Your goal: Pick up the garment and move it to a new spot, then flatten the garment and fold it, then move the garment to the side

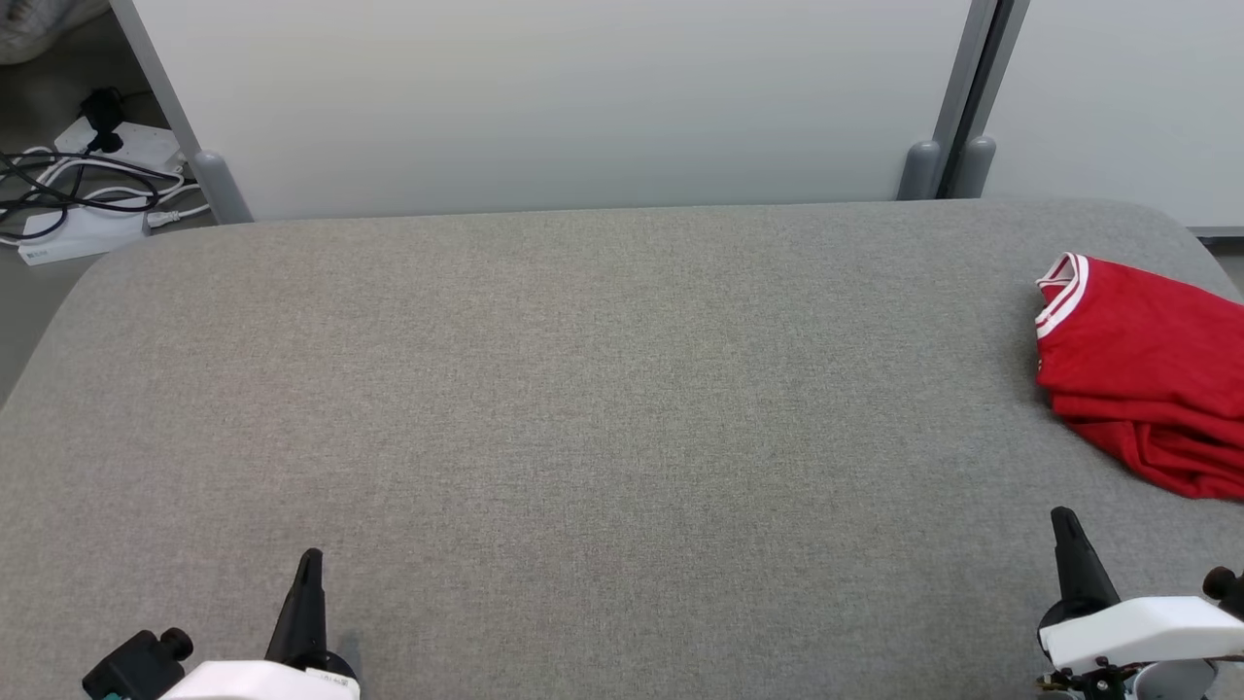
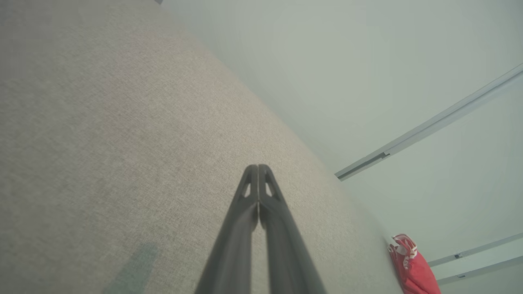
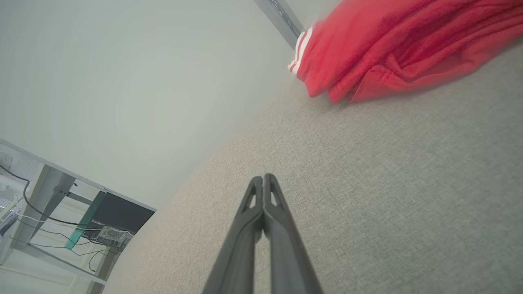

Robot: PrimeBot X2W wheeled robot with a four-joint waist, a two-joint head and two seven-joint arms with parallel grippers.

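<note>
A red garment (image 1: 1147,369) with white-striped trim lies folded in a bundle at the right edge of the grey fabric table (image 1: 583,408). It also shows far off in the left wrist view (image 2: 412,267) and close by in the right wrist view (image 3: 392,45). My left gripper (image 1: 309,569) is at the lower left, shut and empty, its fingers (image 2: 258,171) pressed together above bare cloth. Low on the right sits my right gripper (image 1: 1064,525), just in front of the garment and apart from it, also shut with nothing held (image 3: 263,181).
White partition panels (image 1: 544,97) with grey posts stand right behind the table's far edge. Power strips and tangled cables (image 1: 78,185) lie on the floor at the far left. A desk frame with wires (image 3: 61,216) appears in the right wrist view.
</note>
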